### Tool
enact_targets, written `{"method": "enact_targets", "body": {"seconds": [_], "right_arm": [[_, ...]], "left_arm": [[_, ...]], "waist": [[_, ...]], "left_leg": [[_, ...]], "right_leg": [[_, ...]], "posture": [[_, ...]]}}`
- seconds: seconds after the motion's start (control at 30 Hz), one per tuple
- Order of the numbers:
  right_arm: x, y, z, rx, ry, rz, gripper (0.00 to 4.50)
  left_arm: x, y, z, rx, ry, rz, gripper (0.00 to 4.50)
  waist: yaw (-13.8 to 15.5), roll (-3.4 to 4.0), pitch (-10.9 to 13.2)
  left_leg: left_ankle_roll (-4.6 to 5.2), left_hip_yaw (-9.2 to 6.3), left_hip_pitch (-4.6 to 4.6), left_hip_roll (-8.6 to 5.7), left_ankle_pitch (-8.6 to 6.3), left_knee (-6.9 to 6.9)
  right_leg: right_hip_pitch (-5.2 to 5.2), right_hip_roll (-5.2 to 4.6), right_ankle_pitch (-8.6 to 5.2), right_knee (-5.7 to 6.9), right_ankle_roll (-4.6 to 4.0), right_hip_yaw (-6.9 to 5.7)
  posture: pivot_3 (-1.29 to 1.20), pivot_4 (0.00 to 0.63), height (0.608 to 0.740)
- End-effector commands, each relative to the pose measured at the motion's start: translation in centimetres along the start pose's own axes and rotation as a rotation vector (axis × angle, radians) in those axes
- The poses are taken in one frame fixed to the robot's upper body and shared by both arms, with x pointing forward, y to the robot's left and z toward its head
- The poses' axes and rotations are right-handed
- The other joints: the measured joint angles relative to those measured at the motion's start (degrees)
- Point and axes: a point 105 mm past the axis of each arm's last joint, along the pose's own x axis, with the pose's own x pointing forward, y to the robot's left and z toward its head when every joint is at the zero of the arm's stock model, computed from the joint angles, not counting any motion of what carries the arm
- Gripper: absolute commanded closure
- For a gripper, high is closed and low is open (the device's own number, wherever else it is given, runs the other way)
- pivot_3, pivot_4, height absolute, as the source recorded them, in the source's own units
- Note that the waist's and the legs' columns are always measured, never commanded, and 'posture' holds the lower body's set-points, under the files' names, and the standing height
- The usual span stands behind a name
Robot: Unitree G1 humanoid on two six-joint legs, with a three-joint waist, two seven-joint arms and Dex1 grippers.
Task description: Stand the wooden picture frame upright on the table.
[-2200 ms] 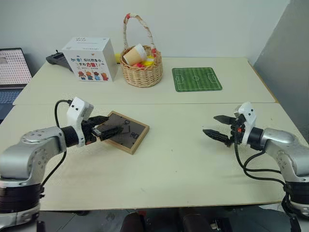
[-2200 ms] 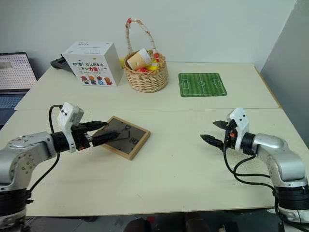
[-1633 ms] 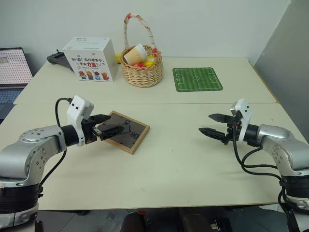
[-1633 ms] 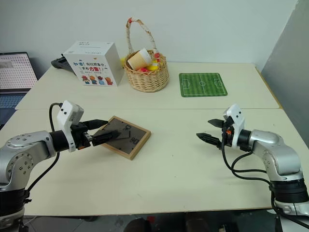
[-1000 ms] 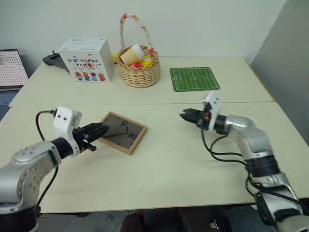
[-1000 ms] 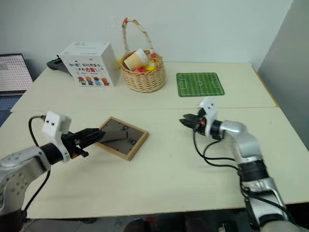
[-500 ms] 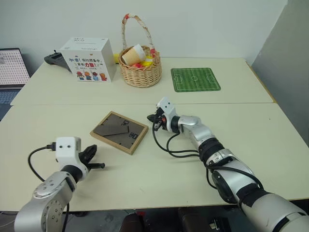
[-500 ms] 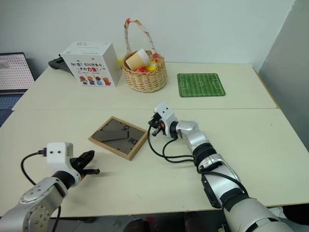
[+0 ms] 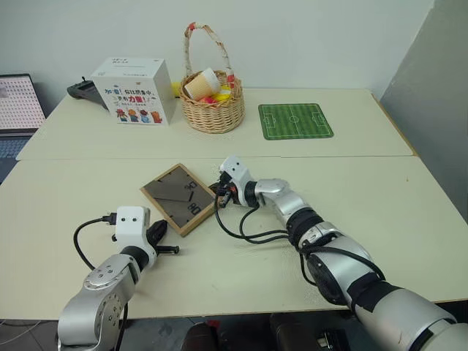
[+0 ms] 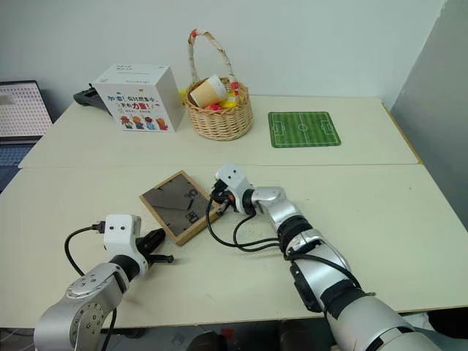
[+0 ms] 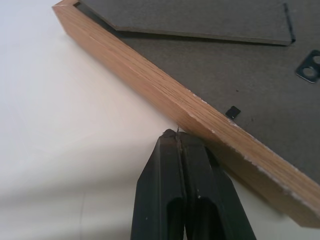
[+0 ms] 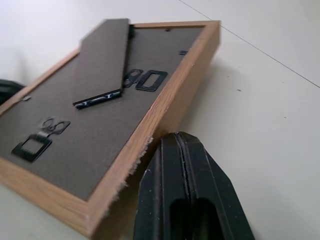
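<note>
head views: you see the small rectangular light-wood picture frame (image 9: 178, 198) lying flat, dark brown back panel up, on the near half of the large pale cream table (image 9: 380, 197), just this side of the seam. the left gripper (image 9: 162, 243) sits low at the frame's near corner, black fingers pressed together, nothing between them. the right gripper (image 9: 219, 191) is at the frame's right edge, fingers likewise closed and empty. on the far half stand a white printed cardboard box (image 9: 133, 90), a woven wicker basket (image 9: 212, 102) with a paper cup inside, and a green football-pitch mat (image 9: 295, 120).

left wrist view: your closed fingers (image 11: 182, 190) meet the frame's wooden side edge (image 11: 165, 102) at the tip.

right wrist view: the closed fingers (image 12: 187, 200) lie on the table just beside the frame's wooden edge (image 12: 165, 107); contact cannot be told. the back panel's stand leg lies folded flat.
</note>
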Motion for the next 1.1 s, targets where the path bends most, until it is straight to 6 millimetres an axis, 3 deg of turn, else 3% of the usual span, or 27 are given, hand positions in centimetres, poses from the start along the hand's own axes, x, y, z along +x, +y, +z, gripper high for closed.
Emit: {"method": "enact_targets", "body": {"seconds": [0.03, 0.13, 0.3, 0.47, 0.6, 0.83, 0.93, 1.1], "right_arm": [[-0.3, 3.5, -0.5, -0.047, 0.012, 0.199, 4.5], [-1.6, 4.1, -1.3, -0.049, 0.031, 0.219, 4.5], [-4.9, 4.2, -2.5, -0.071, 0.079, 0.169, 4.5], [-7.3, 4.0, -2.7, -0.07, 0.114, 0.115, 4.5], [-11.1, 5.0, -3.9, -0.093, 0.195, 0.11, 4.5], [-16.0, 6.0, -5.6, -0.115, 0.361, 0.112, 4.5], [-17.3, 3.1, -5.9, -0.144, 0.409, 0.001, 4.5], [-15.5, -0.6, -4.0, -0.157, 0.32, -0.151, 4.5]], "left_arm": [[0.4, -2.3, 0.1, 0.08, 0.034, -0.148, 4.48], [0.3, -3.0, 0.0, 0.115, 0.053, -0.207, 4.48], [0.0, -6.4, 0.7, 0.187, 0.079, -0.412, 4.48], [-0.7, -8.9, 0.0, 0.307, 0.153, -0.597, 4.48], [-1.1, -10.0, 0.1, 0.412, 0.188, -0.71, 4.48], [-1.6, -7.1, -0.7, 0.476, 0.287, -0.72, 4.48], [-1.3, -4.3, 0.3, 0.479, 0.328, -0.688, 4.48], [0.8, -1.7, 1.4, 0.514, 0.323, -0.599, 4.48]], "waist": [[-0.01, 0.0, 0.0], [-0.02, 0.04, 0.02], [1.04, 0.08, 0.0], [1.68, 0.06, 0.0], [2.39, 0.08, 0.01], [1.96, 0.1, 0.02], [1.47, 0.09, 0.03], [0.95, 0.12, 0.05]], "left_leg": [[0.0, -0.01, 0.01, 0.0, 0.0, 0.0], [0.0, -0.09, 0.01, -0.02, 0.0, 0.0], [-0.01, -0.29, -0.06, -0.15, 0.0, 0.01], [0.01, -0.26, -0.04, -0.26, 0.0, 0.03], [0.02, -0.28, -0.05, -0.26, -0.01, 0.03], [0.05, -0.39, 0.01, -0.29, -0.02, 0.01], [0.05, -0.54, 0.03, -0.27, -0.02, 0.01], [0.07, -0.58, 0.1, -0.23, -0.02, 0.0]], "right_leg": [[0.02, 0.0, -0.01, -0.01, 0.0, -0.04], [0.04, 0.0, -0.02, -0.02, 0.01, -0.03], [0.1, -0.07, -0.08, -0.07, 0.04, -0.25], [0.14, -0.08, -0.11, -0.08, 0.08, -0.22], [0.15, -0.04, -0.16, -0.1, 0.05, -0.22], [0.19, -0.05, -0.32, -0.11, 0.05, -0.3], [0.2, 0.07, -0.33, -0.05, 0.02, -0.3], [0.21, 0.21, -0.34, -0.02, 0.0, -0.35]], "posture": [[0.0, 0.15, 0.74], [0.0, 0.15, 0.74], [0.0, 0.15, 0.74], [0.0, 0.15, 0.74], [0.0, 0.15, 0.74], [0.0, 0.15, 0.74], [0.0, 0.15, 0.74], [0.0, 0.15, 0.74]]}}
